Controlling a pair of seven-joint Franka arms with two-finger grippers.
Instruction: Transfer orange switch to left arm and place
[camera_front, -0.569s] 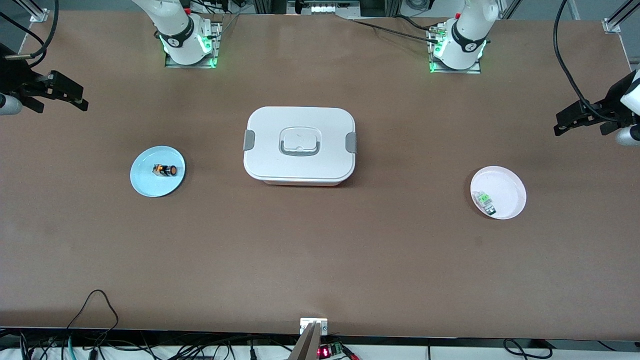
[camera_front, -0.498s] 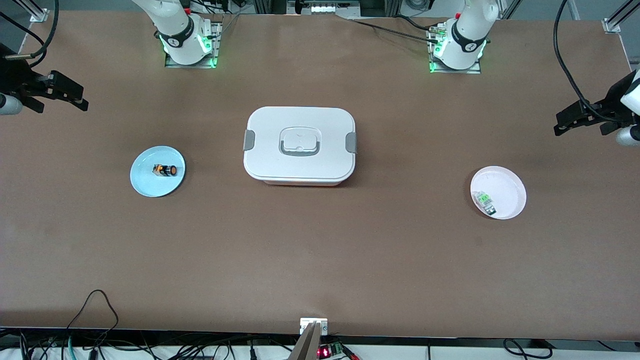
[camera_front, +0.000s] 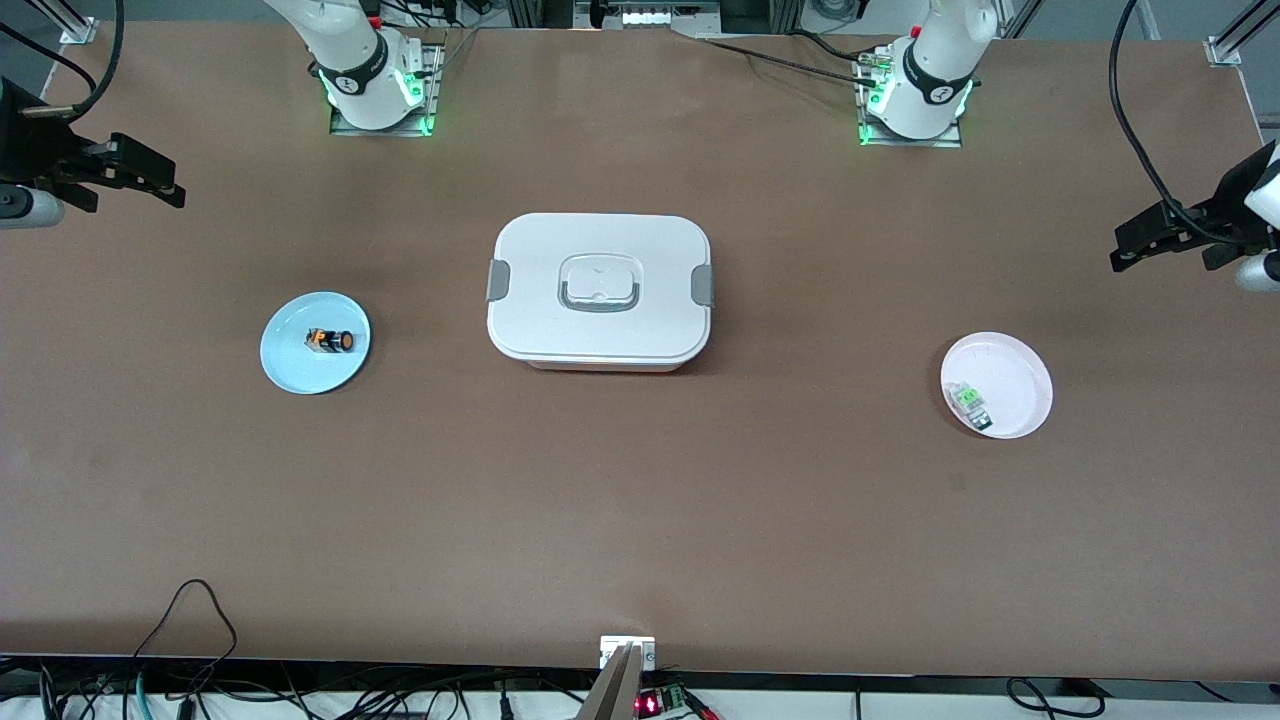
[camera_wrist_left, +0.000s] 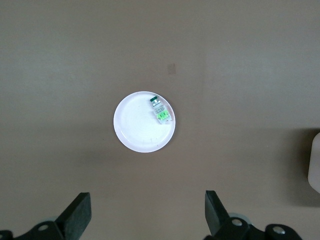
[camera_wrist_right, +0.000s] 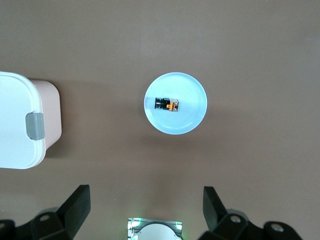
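Note:
The orange switch (camera_front: 330, 341) lies on a light blue plate (camera_front: 290, 368) toward the right arm's end of the table. It also shows in the right wrist view (camera_wrist_right: 167, 105) on that plate (camera_wrist_right: 192, 112). The white lidded box (camera_front: 598, 290) stands mid-table, and its end shows in the right wrist view (camera_wrist_right: 15, 120). My right gripper (camera_front: 165, 190) is open and empty, high over the table's end, apart from the blue plate; its jaws (camera_wrist_right: 145, 210) stand wide. My left gripper (camera_front: 1120, 250) is open and empty over the other end; its jaws (camera_wrist_left: 148, 215) stand wide.
A white plate (camera_front: 1015, 375) toward the left arm's end holds a small green-and-clear component (camera_front: 969, 401); both show in the left wrist view, plate (camera_wrist_left: 135, 132) and component (camera_wrist_left: 160, 110). Cables hang at the table's near edge. The right arm's base (camera_wrist_right: 155, 232) shows below the right gripper.
My right gripper has shifted a little toward the robots' side of the table. The left gripper has barely moved. The switch, plates and box are unmoved.

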